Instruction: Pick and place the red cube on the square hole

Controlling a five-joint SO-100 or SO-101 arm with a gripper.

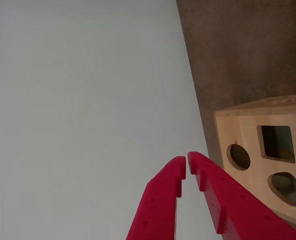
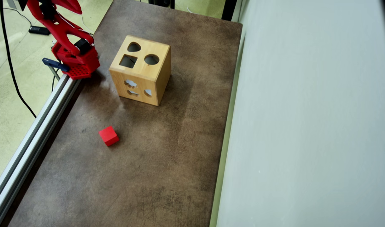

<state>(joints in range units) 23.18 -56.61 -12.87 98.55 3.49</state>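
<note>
Wrist view first: the red gripper (image 1: 186, 165) comes up from the bottom edge, its two fingers drawn together so the tips nearly meet, with only a thin slit between them and nothing held there. Behind the tips is a pale grey wall (image 1: 83, 100). To the right, the wooden box (image 1: 238, 125) stands on the brown table (image 1: 243, 50), and its top face shows the square hole (image 1: 277, 142), a round hole (image 1: 238, 156) to its left and a heart-like hole (image 1: 286, 187) below it. The red cube does not appear in this view.

Overhead view: the red cube (image 2: 108, 136) lies alone on the bare table (image 2: 179, 126), in the lower left part of the picture, well apart from the wooden box (image 2: 142, 85), which stands further up and a little to the right. The square hole (image 2: 128, 61) sits on the box's top face, left of the round hole (image 2: 151, 59) and below the heart-like hole (image 2: 134, 47). The arm (image 2: 63, 31) rises from its base (image 2: 78, 63) at the table's left edge, clamped near a metal rail (image 2: 37, 126), and reaches out of the top left corner, but the gripper's fingers show at the top edge, above the base. The cube is far from the base, down along the same edge.
</note>
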